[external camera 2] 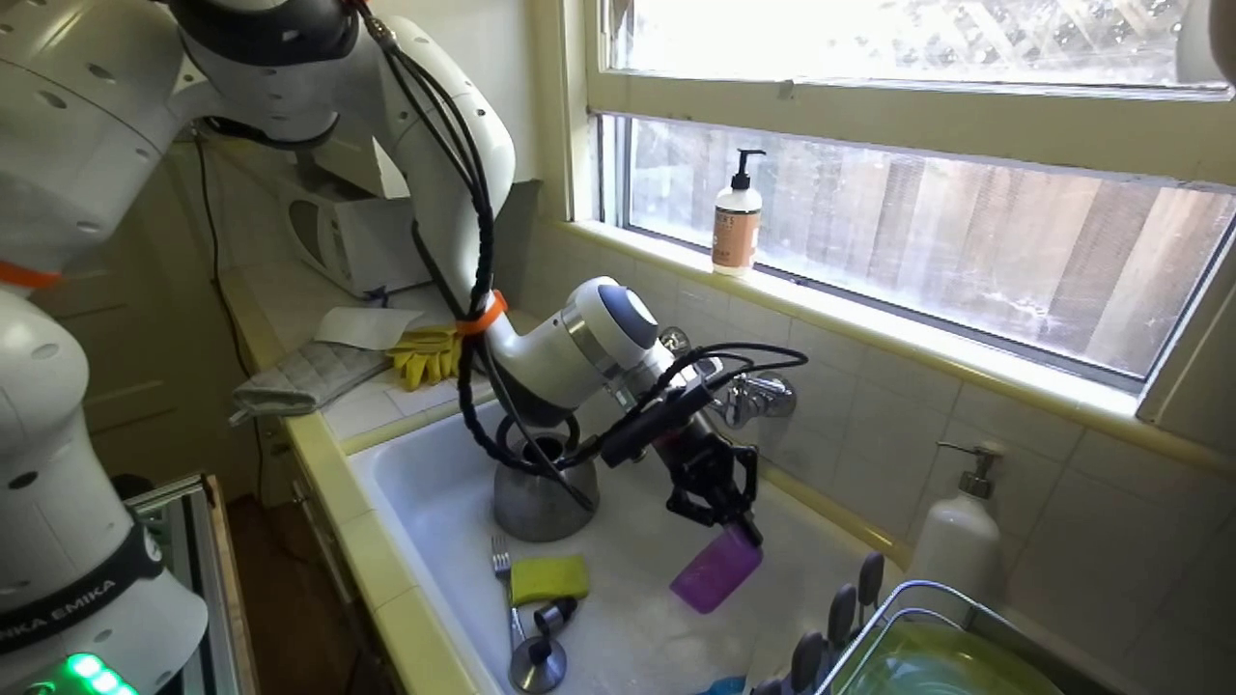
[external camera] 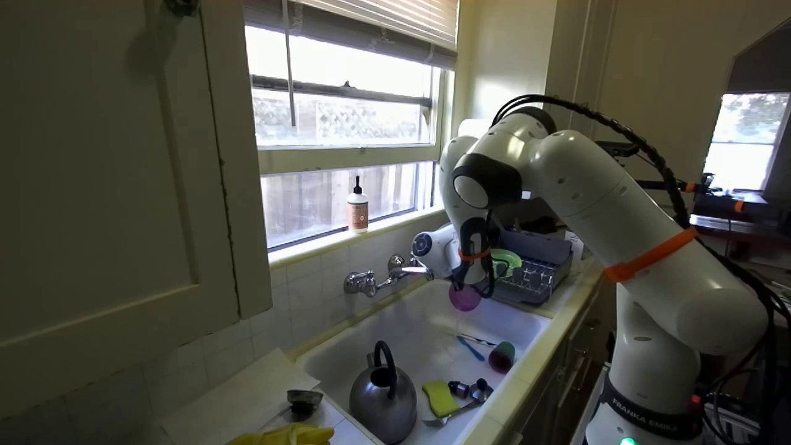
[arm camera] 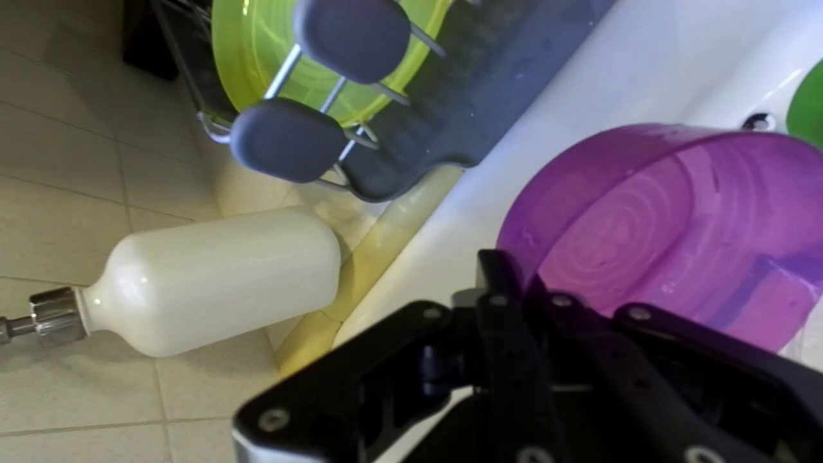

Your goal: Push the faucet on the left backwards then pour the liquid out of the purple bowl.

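The purple bowl [external camera 2: 717, 571] hangs tilted over the white sink basin. It also shows in an exterior view [external camera: 465, 299] and in the wrist view [arm camera: 617, 212], where its open mouth and inner base are visible. My gripper [external camera 2: 745, 531] is shut on the bowl's rim, with one finger outside and one inside the wall [arm camera: 522, 283]. I cannot tell whether liquid is in the bowl. The silver faucet [external camera: 411, 271] is on the tiled wall behind the sink, with a knob handle [external camera: 360, 283]. In an exterior view the arm partly hides the faucet [external camera 2: 753, 398].
A grey kettle [external camera: 383, 405] stands in the sink. A yellow-green sponge [external camera 2: 548, 579], metal pieces, a cup [external camera: 502, 357] and cutlery lie in it. A dish rack [external camera: 534, 266] and a white soap dispenser [arm camera: 225, 280] stand beside the sink. A pump bottle [external camera 2: 736, 227] is on the sill.
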You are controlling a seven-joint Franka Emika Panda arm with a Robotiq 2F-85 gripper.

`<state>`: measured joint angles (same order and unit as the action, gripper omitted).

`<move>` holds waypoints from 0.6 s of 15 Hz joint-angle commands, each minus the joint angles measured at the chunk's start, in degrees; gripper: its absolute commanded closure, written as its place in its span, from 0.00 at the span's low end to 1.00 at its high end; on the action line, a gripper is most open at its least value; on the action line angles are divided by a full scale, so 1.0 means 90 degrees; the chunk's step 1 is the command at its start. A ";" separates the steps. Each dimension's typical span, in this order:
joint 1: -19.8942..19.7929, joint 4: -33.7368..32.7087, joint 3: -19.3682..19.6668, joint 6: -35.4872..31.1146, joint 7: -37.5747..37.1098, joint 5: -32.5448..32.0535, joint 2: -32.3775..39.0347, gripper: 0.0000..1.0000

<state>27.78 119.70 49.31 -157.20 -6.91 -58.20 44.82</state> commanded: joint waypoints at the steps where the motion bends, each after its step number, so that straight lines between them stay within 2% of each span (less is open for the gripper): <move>1: -0.0078 -0.0025 -0.0425 0.0876 -0.0723 -0.1080 -0.0263 0.99; 5: -0.0709 -0.0062 -0.1282 0.1952 -0.1107 -0.2007 -0.0822 0.99; 9: -0.1776 -0.0036 -0.2554 0.2891 -0.1189 -0.2556 -0.1316 0.99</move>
<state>17.75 118.23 35.13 -136.71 -14.98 -76.73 35.58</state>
